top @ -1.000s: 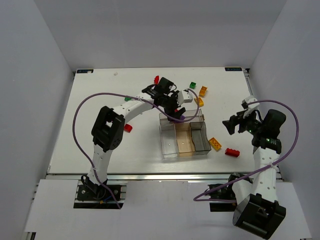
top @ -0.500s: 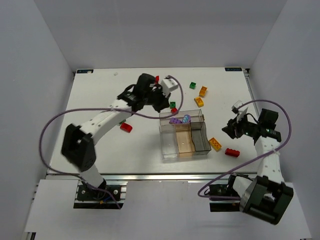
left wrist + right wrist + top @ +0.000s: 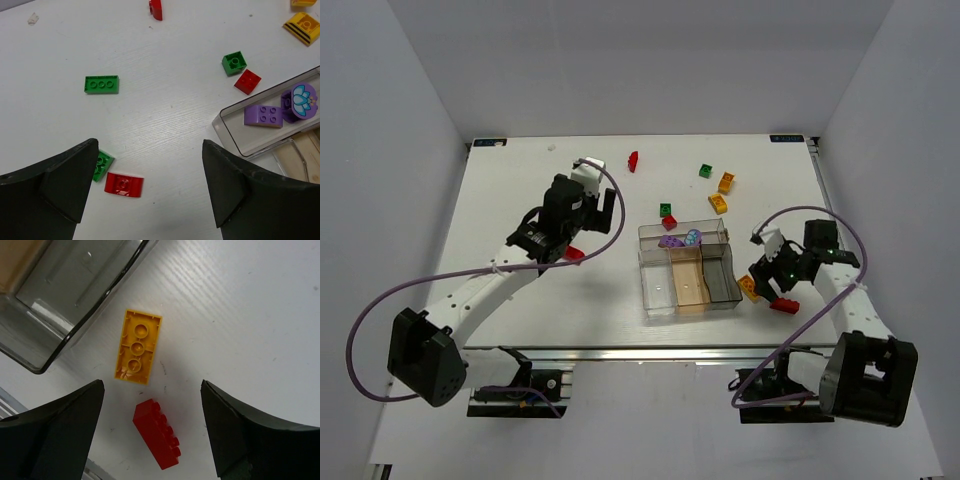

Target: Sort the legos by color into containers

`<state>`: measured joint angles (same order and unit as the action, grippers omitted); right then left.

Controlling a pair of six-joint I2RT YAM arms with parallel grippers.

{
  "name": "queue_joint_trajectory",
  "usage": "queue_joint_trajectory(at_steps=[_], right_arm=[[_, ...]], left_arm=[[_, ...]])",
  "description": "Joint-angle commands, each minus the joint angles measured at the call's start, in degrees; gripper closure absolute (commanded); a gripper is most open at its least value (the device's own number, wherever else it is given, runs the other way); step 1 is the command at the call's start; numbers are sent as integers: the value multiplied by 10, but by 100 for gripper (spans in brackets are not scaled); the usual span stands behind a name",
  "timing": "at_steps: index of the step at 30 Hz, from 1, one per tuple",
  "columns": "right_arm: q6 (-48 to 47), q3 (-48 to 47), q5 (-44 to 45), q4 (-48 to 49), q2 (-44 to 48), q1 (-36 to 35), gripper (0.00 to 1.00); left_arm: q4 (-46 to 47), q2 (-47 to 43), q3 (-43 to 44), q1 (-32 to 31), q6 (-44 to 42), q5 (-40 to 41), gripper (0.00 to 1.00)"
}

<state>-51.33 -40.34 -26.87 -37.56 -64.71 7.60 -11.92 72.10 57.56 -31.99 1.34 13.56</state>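
The containers are one clear tray; its wide back compartment holds two lilac pieces. My left gripper hangs open above the table left of the tray, with a red brick and a green brick by its left finger. My right gripper is open just right of the tray, above the table near a long red brick. A yellow brick lies upside down beside the smoky compartment.
Behind the tray lie a small green brick, a small red one, two yellow bricks, another green and a red piece. A three-stud green brick lies left of them.
My left arm has pulled back from the tray to the left, leaving the lilac pieces in the wide compartment. My right gripper has dropped toward the yellow brick beside the tray.
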Motion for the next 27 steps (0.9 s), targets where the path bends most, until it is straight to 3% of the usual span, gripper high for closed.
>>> queue_joint_trajectory(at_steps=[1, 19, 24, 27], right_arm=[[21, 18, 71, 41, -24, -27, 17], [99, 64, 133, 148, -91, -126, 26], [117, 65, 159, 159, -100, -131, 43], [129, 55, 165, 164, -95, -128, 70]], left_arm=[[5, -19, 9, -1, 14, 27, 6], [9, -33, -2, -1, 4, 65, 5], [9, -35, -3, -1, 2, 69, 4], [11, -35, -4, -1, 2, 73, 4]])
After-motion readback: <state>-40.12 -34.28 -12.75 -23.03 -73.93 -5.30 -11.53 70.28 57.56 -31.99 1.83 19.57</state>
